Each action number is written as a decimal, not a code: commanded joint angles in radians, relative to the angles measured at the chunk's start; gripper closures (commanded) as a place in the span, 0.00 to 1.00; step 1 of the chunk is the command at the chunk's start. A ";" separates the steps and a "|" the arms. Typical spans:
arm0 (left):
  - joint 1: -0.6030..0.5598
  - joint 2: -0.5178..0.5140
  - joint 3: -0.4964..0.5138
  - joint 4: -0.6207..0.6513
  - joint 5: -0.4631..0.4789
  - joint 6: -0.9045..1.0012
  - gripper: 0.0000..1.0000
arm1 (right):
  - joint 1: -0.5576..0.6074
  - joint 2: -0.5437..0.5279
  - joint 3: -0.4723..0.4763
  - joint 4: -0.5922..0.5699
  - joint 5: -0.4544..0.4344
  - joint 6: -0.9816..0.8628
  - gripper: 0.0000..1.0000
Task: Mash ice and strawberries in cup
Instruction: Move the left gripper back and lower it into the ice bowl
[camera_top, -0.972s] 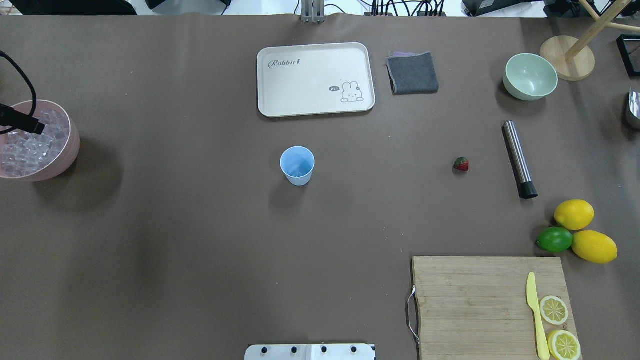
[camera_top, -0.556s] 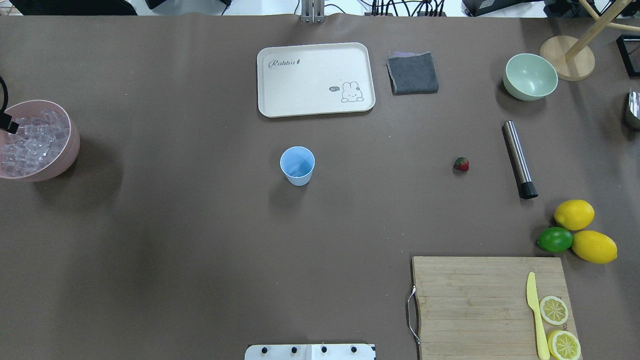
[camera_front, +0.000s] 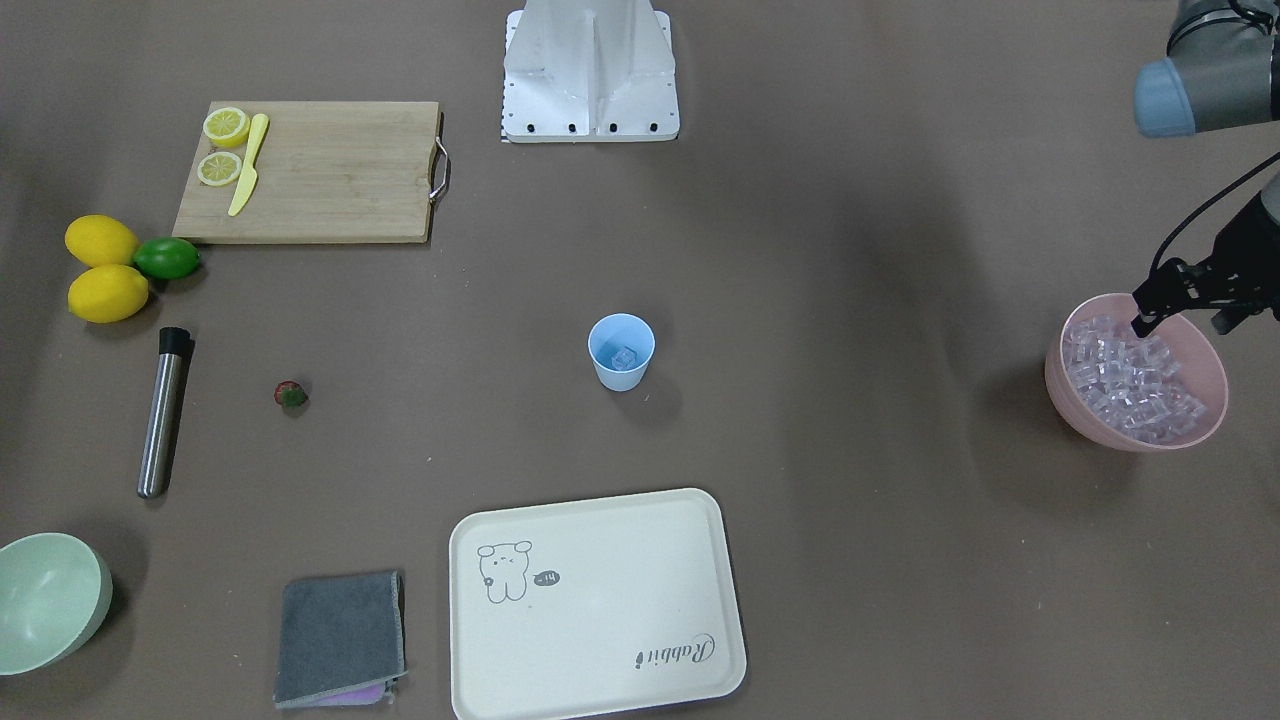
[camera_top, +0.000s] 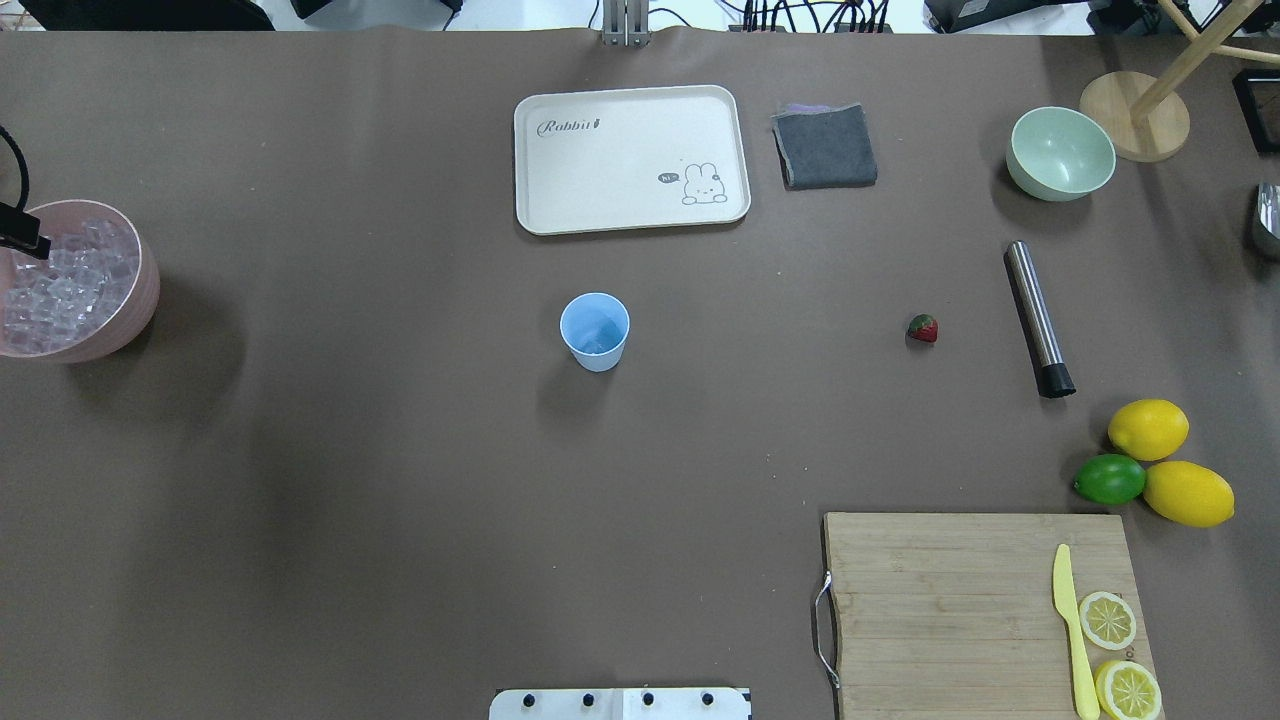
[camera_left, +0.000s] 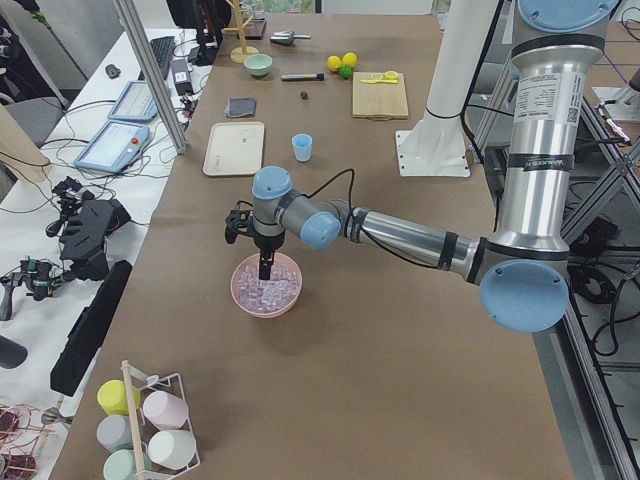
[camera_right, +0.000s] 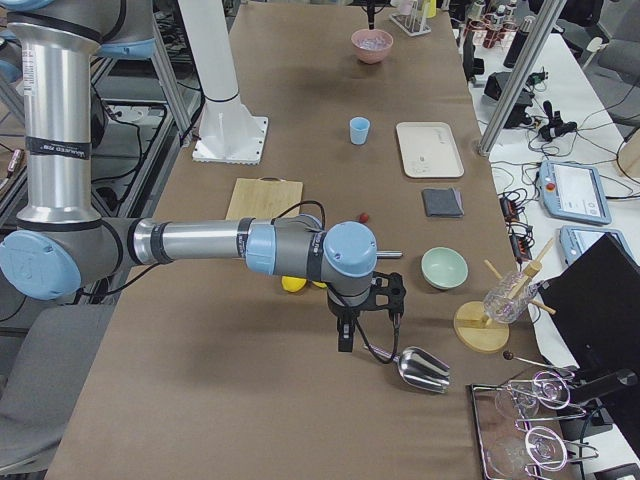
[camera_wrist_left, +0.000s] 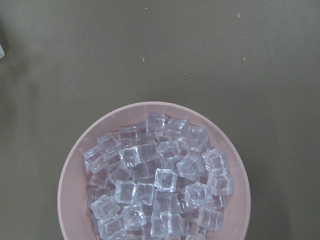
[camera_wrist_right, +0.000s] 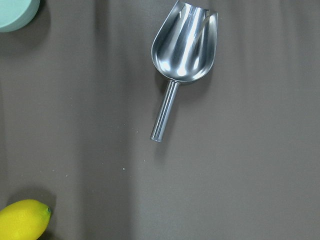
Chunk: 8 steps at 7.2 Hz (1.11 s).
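left hand (camera_left: 264, 270) hangs low over the pink bowl (camera_front: 1210, 400) full of ice (camera_wrist_left: 160, 185), how wide it stands I cannot tell | right hand (camera_right: 345, 340) above the surface (camera_top: 400, 450) near a steel scoop (camera_wrist_right: 185, 50), opening I also cannot tell | cup (camera_top: 595, 330) stands mid-surface, I see one cube inside | strawberry (camera_top: 923, 328) lies well apart from it

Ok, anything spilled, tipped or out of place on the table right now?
Nothing stands out. The small light-blue plastic cup stands upright with a clear ice cube inside, the other cubes sit within the pink bowl, and the tiny red strawberry lies alone on the brown table, away from the cup.
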 joint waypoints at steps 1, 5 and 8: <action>0.019 -0.001 0.113 -0.156 0.002 -0.087 0.04 | 0.000 -0.005 0.002 0.001 0.024 -0.001 0.00; 0.093 0.002 0.069 -0.162 0.096 -0.200 0.04 | 0.000 -0.007 0.002 0.001 0.024 -0.001 0.00; 0.111 0.017 0.069 -0.162 0.117 -0.199 0.24 | 0.000 -0.016 0.003 0.001 0.024 -0.001 0.00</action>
